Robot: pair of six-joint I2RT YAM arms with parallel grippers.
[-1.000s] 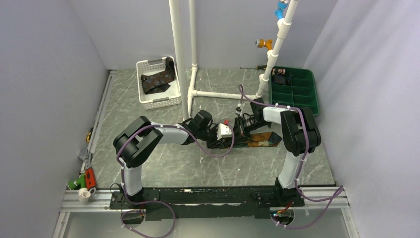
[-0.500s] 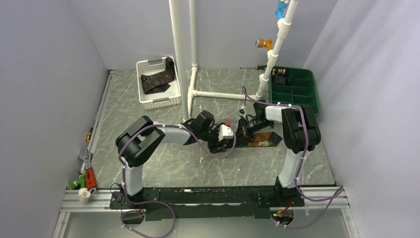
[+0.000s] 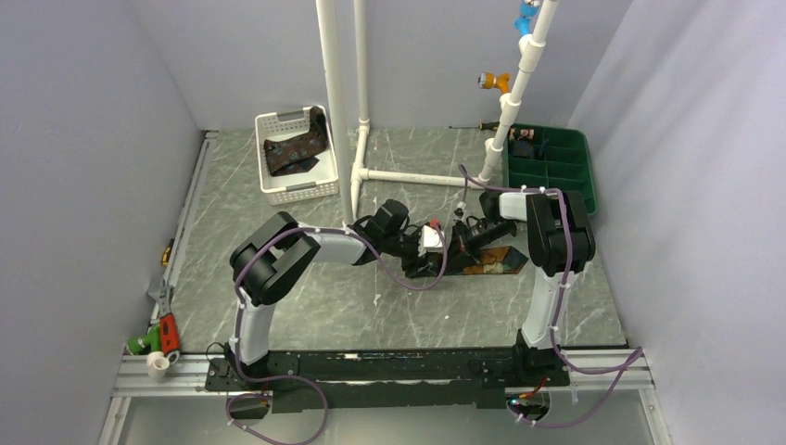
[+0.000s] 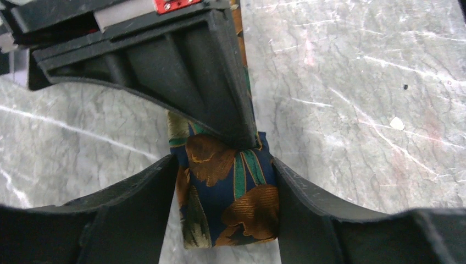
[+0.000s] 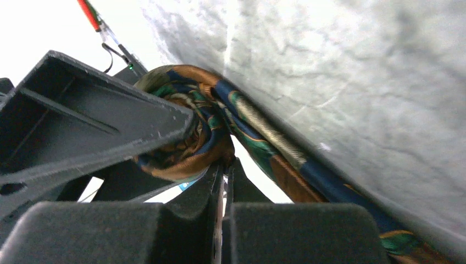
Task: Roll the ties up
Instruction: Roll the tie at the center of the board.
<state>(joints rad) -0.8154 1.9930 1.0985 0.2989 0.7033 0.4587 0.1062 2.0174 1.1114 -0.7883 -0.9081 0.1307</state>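
On the grey marbled tabletop [image 3: 306,306], the left gripper [image 4: 223,170] clamps the rolled navy-and-orange fabric tie [image 4: 231,198]; the right gripper [image 5: 224,170], fingers closed, is at its outer edge.

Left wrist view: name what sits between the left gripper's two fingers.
The rolled end of the orange and teal tie fills that gap, touching both fingers of the left gripper, as the left wrist view shows.
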